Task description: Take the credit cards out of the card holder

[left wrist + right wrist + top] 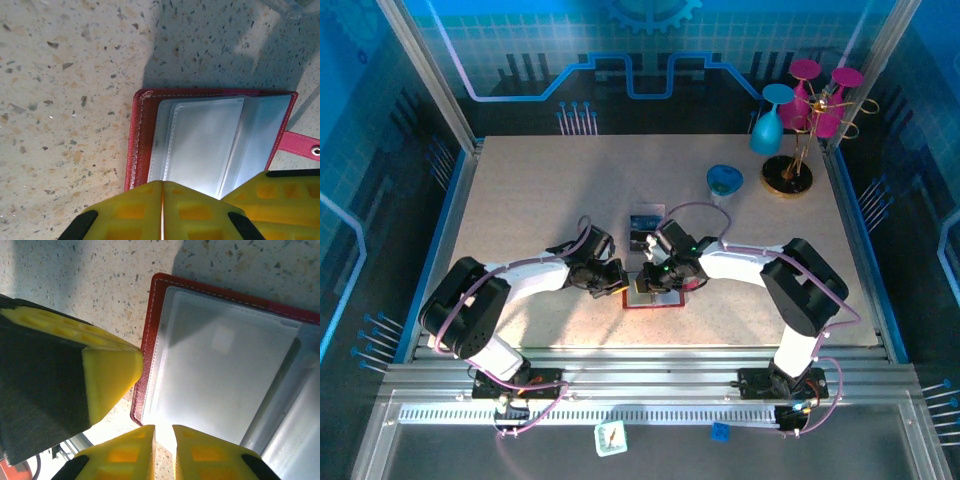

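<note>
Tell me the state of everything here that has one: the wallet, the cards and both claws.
card holder: open, lying flat on the table, pockets up.
credit cards: two out, flat on the table beyond the holder.
left claw: shut, tips at the holder's edge.
right claw: narrowly parted at the holder's pocket edge.

Red card holder with pale grey pockets, yellow fingers, beige speckled table

open card holder, end effector narrowly parted
</note>
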